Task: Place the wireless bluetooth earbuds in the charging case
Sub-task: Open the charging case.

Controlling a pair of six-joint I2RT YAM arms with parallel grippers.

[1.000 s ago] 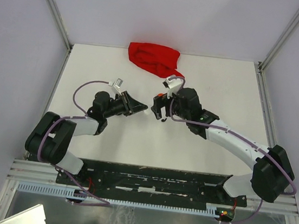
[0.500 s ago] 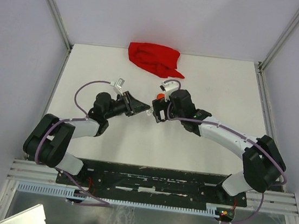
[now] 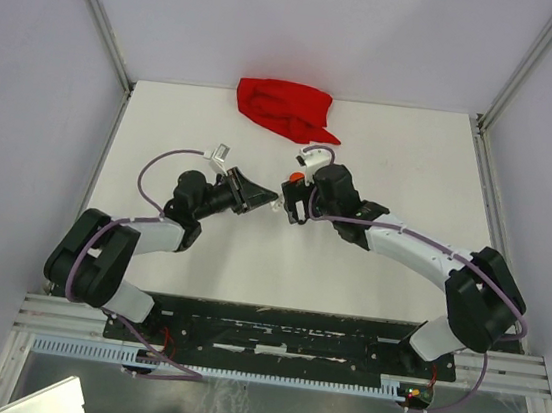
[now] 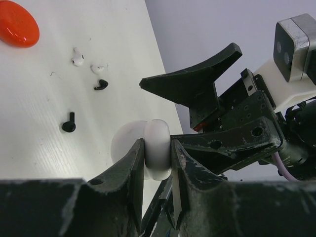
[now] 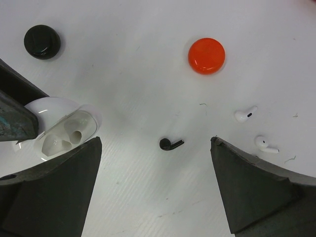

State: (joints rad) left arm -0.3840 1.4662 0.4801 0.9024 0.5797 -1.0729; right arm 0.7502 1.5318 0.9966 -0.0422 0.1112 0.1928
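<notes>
My left gripper [image 4: 157, 142] is shut on a round white charging case [image 4: 158, 153] and holds it well above the table. In the right wrist view the case [image 5: 64, 129] is open, its sockets showing. My right gripper [image 5: 155, 141] is open and empty, hovering over a black earbud [image 5: 170, 143], with two white earbuds [image 5: 245, 115] [image 5: 264, 144] to its right. The left wrist view shows two white earbuds [image 4: 77, 58] [image 4: 100, 68] and two black ones [image 4: 101, 84] [image 4: 69, 123]. The two grippers face each other mid-table [image 3: 262, 201] [image 3: 292, 205].
An orange-red disc [image 5: 206, 55] and a black disc [image 5: 42, 41] lie on the table beyond the earbuds. A crumpled red cloth [image 3: 283, 107] lies at the table's far edge. Walls stand close on both sides.
My right gripper has moved down, closer to the table. The left gripper has kept its hold on the white case and barely moved.
</notes>
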